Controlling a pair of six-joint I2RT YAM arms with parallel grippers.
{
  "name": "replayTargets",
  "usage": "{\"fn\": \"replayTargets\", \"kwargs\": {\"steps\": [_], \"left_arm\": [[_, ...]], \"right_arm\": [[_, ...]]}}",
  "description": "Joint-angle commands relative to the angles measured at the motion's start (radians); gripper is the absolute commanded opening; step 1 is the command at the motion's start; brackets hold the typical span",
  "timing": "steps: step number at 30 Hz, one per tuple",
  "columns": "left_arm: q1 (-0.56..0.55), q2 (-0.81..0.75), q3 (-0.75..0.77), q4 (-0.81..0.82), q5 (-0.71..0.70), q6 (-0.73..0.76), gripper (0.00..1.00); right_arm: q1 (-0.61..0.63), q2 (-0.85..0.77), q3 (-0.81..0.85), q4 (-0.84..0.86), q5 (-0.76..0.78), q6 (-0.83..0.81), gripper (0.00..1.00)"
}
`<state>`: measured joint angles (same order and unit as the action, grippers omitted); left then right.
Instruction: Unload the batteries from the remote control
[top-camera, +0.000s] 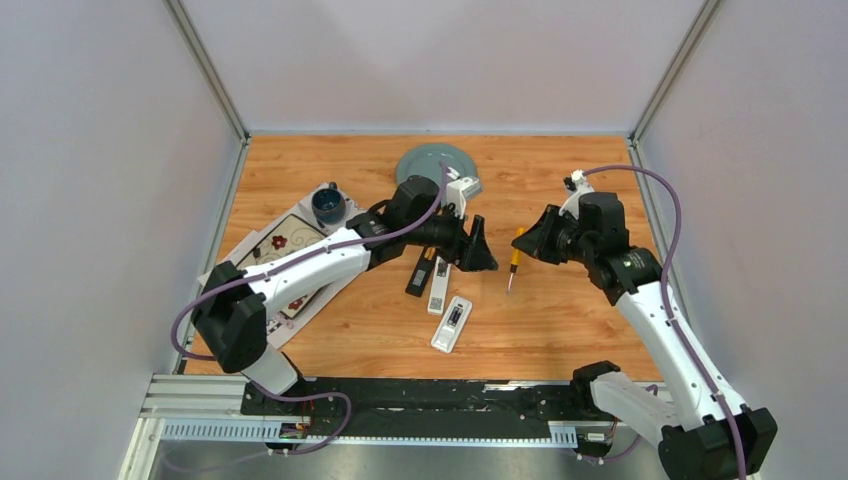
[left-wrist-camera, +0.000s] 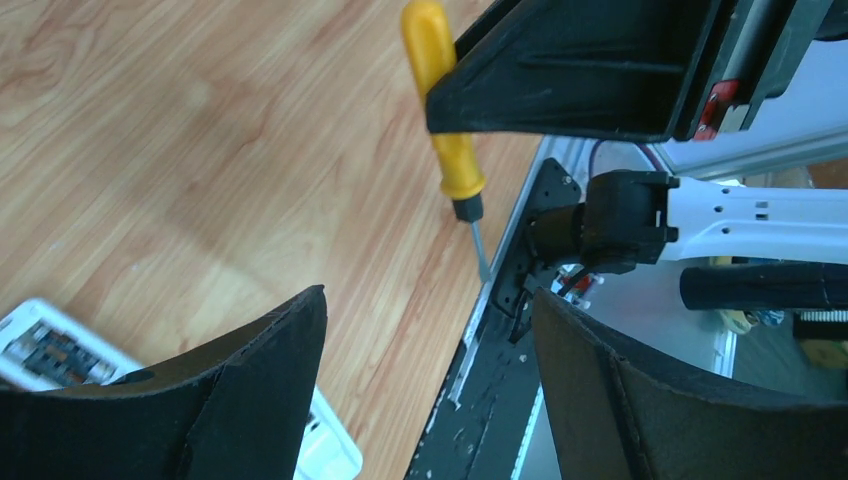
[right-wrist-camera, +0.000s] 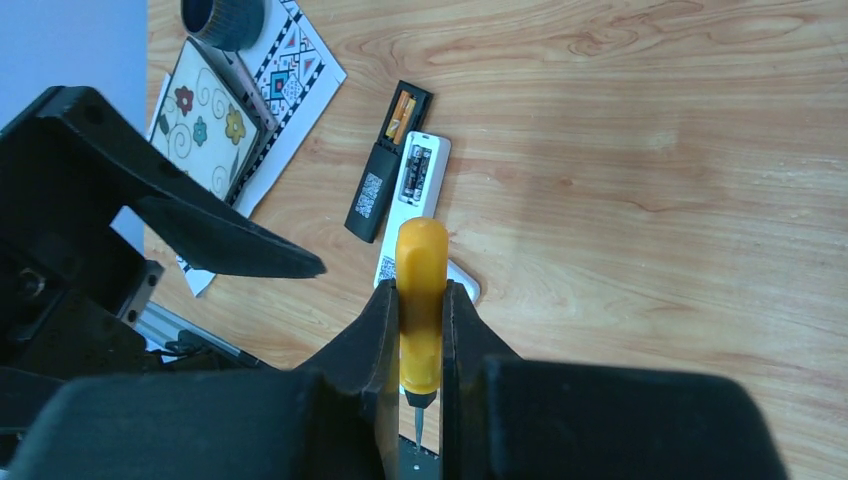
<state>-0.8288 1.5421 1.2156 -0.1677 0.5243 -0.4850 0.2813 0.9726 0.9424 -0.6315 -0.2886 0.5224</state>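
A black remote (top-camera: 420, 272) and a white remote (top-camera: 440, 285) lie side by side at mid-table, backs open. In the right wrist view, orange-tipped batteries (right-wrist-camera: 401, 113) sit in the black remote (right-wrist-camera: 384, 165), and dark batteries (right-wrist-camera: 414, 166) sit in the white remote (right-wrist-camera: 411, 190). My right gripper (top-camera: 524, 243) (right-wrist-camera: 421, 288) is shut on the yellow-handled screwdriver (top-camera: 515, 260) (right-wrist-camera: 421, 300), held above the wood with its tip toward the near edge. My left gripper (top-camera: 480, 252) (left-wrist-camera: 428, 293) is open and empty just right of the remotes. It faces the screwdriver (left-wrist-camera: 445, 110).
A second white remote (top-camera: 452, 323) lies nearer the front edge. A grey-green plate (top-camera: 435, 163) is at the back. A blue cup (top-camera: 328, 205) and patterned cards (top-camera: 285, 245) are at the left. The black rail (top-camera: 420, 395) runs along the near edge.
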Motion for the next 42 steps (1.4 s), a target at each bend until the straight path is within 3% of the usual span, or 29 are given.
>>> {"fn": "replayTargets", "kwargs": {"steps": [1,12,18,24,25,27,28,30,35,36,38,39,42], "left_arm": [[-0.038,0.056,0.073,0.140,0.075,-0.056,0.82],[-0.043,0.082,-0.050,0.497,0.229,-0.190,0.75],[-0.043,0.076,-0.096,0.592,0.263,-0.240,0.69],[-0.044,0.090,-0.126,0.740,0.327,-0.317,0.43],[-0.044,0.096,-0.125,0.747,0.342,-0.325,0.30],[-0.044,0.105,-0.117,0.772,0.355,-0.348,0.14],[-0.044,0.111,-0.116,0.781,0.362,-0.355,0.00],[-0.044,0.113,-0.119,0.797,0.362,-0.369,0.00],[-0.030,0.082,-0.146,0.691,0.303,-0.302,0.00],[-0.026,0.072,-0.154,0.663,0.272,-0.282,0.00],[-0.009,0.032,-0.172,0.558,0.238,-0.215,0.00],[-0.004,0.015,-0.177,0.512,0.189,-0.187,0.00],[0.014,-0.075,-0.179,0.297,0.062,-0.061,0.00]], "right_arm": [[0.004,-0.055,-0.005,0.044,-0.026,0.036,0.00],[0.002,-0.170,-0.048,0.207,-0.149,0.080,0.00],[0.002,-0.222,-0.056,0.237,-0.142,0.094,0.00],[0.001,-0.244,-0.062,0.262,-0.138,0.106,0.00],[0.002,-0.244,-0.065,0.266,-0.142,0.107,0.00],[0.002,-0.242,-0.068,0.274,-0.152,0.114,0.00],[0.002,-0.242,-0.070,0.276,-0.155,0.116,0.00],[0.002,-0.241,-0.074,0.279,-0.156,0.122,0.00],[0.002,-0.235,-0.073,0.276,-0.139,0.130,0.35],[0.002,-0.232,-0.071,0.273,-0.135,0.131,0.63],[0.002,-0.227,-0.071,0.268,-0.129,0.134,0.95],[0.002,-0.223,-0.068,0.266,-0.129,0.133,1.00],[-0.001,-0.210,-0.065,0.265,-0.138,0.133,1.00]]}}
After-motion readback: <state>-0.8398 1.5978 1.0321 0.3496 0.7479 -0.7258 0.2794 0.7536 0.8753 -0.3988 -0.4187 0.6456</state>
